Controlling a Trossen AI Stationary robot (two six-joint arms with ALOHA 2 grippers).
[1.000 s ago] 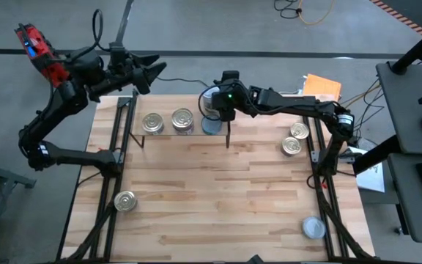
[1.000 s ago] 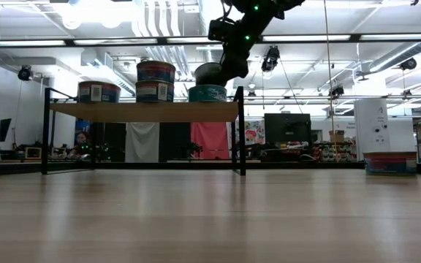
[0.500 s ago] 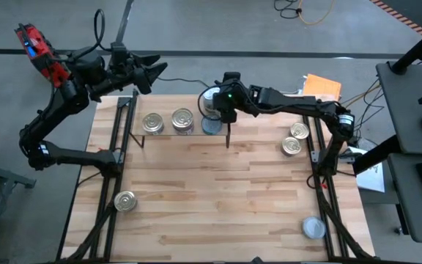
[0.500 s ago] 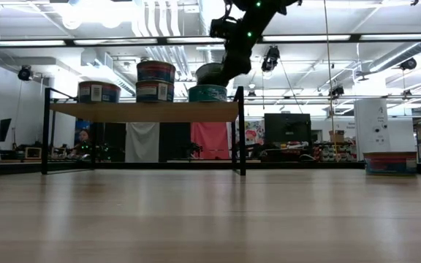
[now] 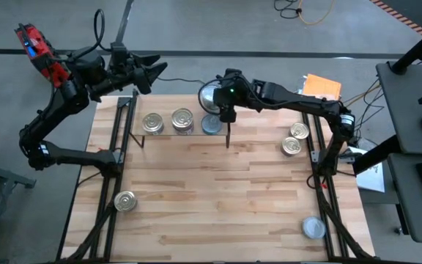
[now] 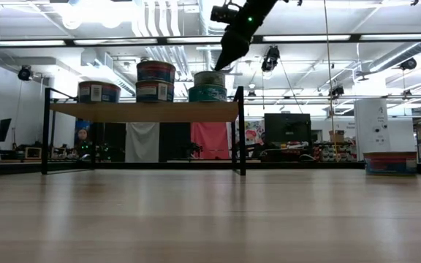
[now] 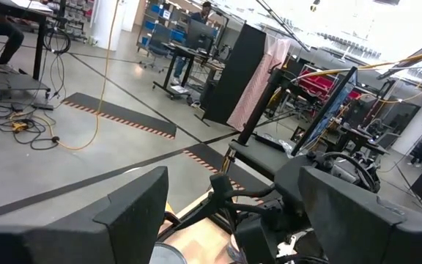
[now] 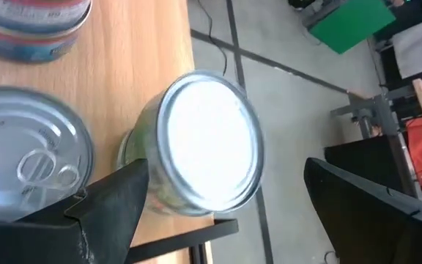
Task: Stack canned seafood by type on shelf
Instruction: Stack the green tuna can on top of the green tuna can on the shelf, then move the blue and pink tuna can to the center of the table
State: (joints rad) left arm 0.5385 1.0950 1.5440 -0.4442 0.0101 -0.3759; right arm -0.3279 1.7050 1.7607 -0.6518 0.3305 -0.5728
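The shelf (image 5: pixel 168 135) (image 6: pixel 145 111) stands along the table's far edge. A golden-lidded tin, a golden-lidded stack of two and a silver-lidded tin (image 5: pixel 211 125) stand on it. Behind that one, another silver-lidded tin (image 5: pixel 209 94) (image 8: pixel 209 139) (image 6: pixel 209 78) rests level on top of a tin at the shelf's far right corner. My right gripper (image 5: pixel 218 95) (image 6: pixel 222 61) (image 8: pixel 226 220) hovers open just above this top tin, touching nothing. My left gripper (image 5: pixel 151 72) (image 7: pixel 233 213) waits open, raised beyond the shelf's left end.
Loose tins lie on the tabletop: a golden one near the left edge (image 5: pixel 125 200), two golden ones by the right edge (image 5: pixel 299 130) (image 5: pixel 291 146), and a silver one at the near right (image 5: pixel 313 227). The shelf's dark right end post (image 6: pixel 241 131) stands beside the stack.
My right gripper, already open, has risen slightly at the silver-lidded tin. The tin, tilted a second ago, now stands level on the lower tin.
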